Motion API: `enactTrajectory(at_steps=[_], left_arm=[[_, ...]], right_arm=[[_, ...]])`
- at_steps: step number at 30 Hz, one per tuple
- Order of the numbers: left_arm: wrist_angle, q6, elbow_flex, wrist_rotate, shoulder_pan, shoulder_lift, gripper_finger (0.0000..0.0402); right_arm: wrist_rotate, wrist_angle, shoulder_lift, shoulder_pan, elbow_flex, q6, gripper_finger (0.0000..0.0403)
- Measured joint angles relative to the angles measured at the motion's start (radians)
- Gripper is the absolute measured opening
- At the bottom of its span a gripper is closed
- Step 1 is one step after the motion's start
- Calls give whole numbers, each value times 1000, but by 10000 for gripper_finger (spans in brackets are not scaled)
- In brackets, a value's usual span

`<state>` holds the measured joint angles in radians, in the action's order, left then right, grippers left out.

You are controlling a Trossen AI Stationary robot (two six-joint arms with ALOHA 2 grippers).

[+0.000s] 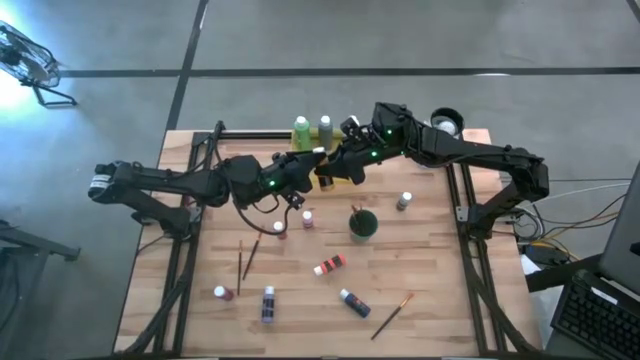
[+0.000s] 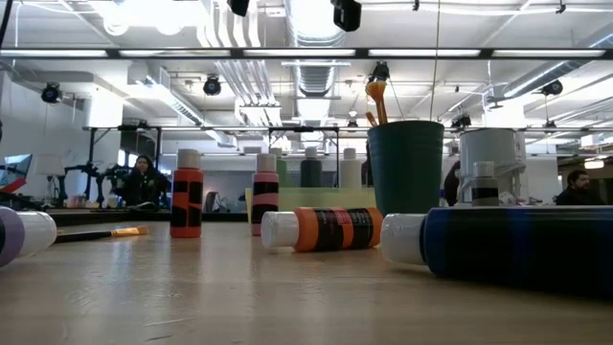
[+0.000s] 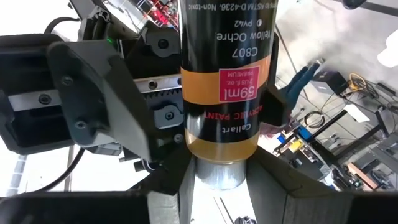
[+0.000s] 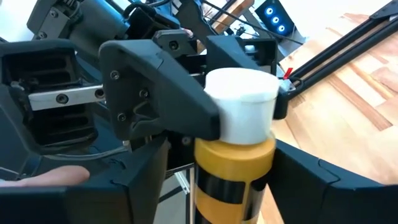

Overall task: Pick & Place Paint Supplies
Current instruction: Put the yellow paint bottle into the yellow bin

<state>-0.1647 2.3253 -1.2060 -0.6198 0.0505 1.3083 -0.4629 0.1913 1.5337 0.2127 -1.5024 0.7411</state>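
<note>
Yellow ochre paint bottle [image 3: 221, 93] aloft between both arms, mid-table near the back | left gripper [image 3: 211, 180] clamped on its white-capped end | right gripper [image 4: 205, 168] spread apart around it, not gripping | dark green cup [image 1: 362, 223] holds brushes nearby
</note>
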Motion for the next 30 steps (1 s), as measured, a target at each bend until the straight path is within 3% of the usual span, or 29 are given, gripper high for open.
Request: enactTrajectory(at_steps=[8,24,30], left_arm=[[-1,1,-3,-20,-3,-2,115],[-4,12,-18,-36,-12,-5,115],[-4,15,-18,-37,-12,-5,115]], right_arm=[[26,8,0,-15,1,-27,267],[74,37,0,-25,4,-57,183],[87,44,0,-25,4,-59,121]])
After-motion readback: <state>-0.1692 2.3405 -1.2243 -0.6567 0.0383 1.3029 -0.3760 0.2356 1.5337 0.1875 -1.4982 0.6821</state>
